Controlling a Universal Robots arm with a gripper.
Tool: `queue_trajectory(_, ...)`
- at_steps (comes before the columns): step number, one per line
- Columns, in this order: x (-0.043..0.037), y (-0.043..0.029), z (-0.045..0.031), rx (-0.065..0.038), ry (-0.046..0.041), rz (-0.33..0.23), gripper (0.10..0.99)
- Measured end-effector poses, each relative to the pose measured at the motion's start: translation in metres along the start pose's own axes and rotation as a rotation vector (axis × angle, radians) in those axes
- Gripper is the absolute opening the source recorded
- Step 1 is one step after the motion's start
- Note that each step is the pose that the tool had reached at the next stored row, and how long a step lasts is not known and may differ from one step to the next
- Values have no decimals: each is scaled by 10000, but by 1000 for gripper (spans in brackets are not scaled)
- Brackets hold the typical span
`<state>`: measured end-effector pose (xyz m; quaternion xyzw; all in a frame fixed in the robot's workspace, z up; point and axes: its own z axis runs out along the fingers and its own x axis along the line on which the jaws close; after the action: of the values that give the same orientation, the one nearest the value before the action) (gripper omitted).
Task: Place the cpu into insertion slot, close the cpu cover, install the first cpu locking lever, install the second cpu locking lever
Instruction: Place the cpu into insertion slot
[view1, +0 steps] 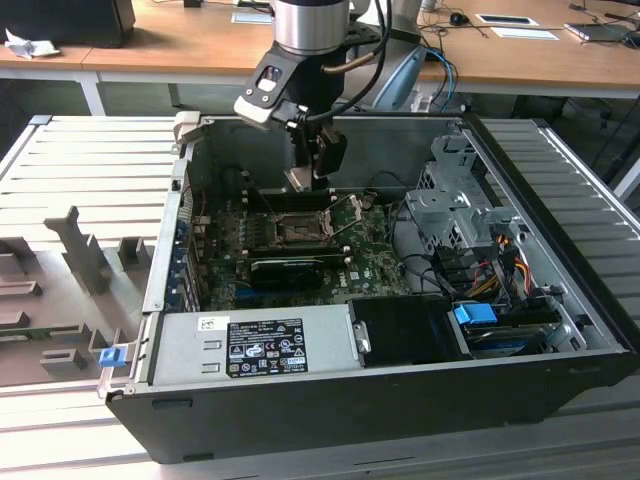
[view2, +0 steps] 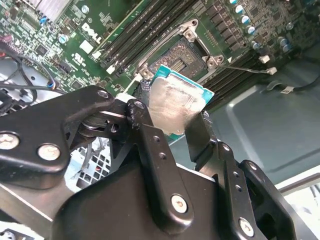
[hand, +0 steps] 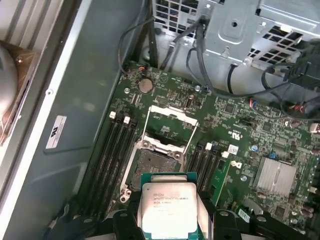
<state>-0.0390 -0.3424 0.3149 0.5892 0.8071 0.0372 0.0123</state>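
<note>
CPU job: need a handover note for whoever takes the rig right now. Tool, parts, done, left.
Tool: shut on the chip, gripping two opposite edges, with the metal face towards both wrist cameras.
Chip: in the air inside the open case, above the board and near the socket, not in it.
Socket: bare, pin field exposed.
Cover: swung open off the socket.
Levers: raised, not locked.
Done: chip is in the tool.
Left: chip not seated, cover not closed, neither lever locked.
</note>
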Motion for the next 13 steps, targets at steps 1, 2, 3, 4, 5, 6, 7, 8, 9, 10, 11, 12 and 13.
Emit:
queue_trajectory(1, 0, 0, 2, -1, -3, 38, 529)
queue_trajectory(2, 0, 0, 4, -3, -2, 50, 529)
queue_trajectory(3, 0, 0, 6, -3, -3, 53, 529)
queue_trajectory(4, 0, 0, 7, -3, -3, 57, 529)
queue_trajectory(5, 0, -1, 11, -3, -5, 70, 529)
queue_trajectory(6, 0, -1, 12, -3, -6, 85, 529)
queue_trajectory(7, 0, -1, 15, -4, -8, 121, 529)
queue_trajectory(8, 0, -1, 17, -6, -13, 185, 529)
queue_trajectory(9, 0, -1, 20, -9, -19, 267, 529)
queue_trajectory(10, 0, -1, 22, -12, -25, 365, 529)
queue_trajectory(11, 0, -2, 24, -13, -37, 513, 529)
queue_trajectory(12, -1, -2, 32, -17, -61, 863, 529)
queue_trajectory(13, -1, -3, 37, -16, -64, 918, 529)
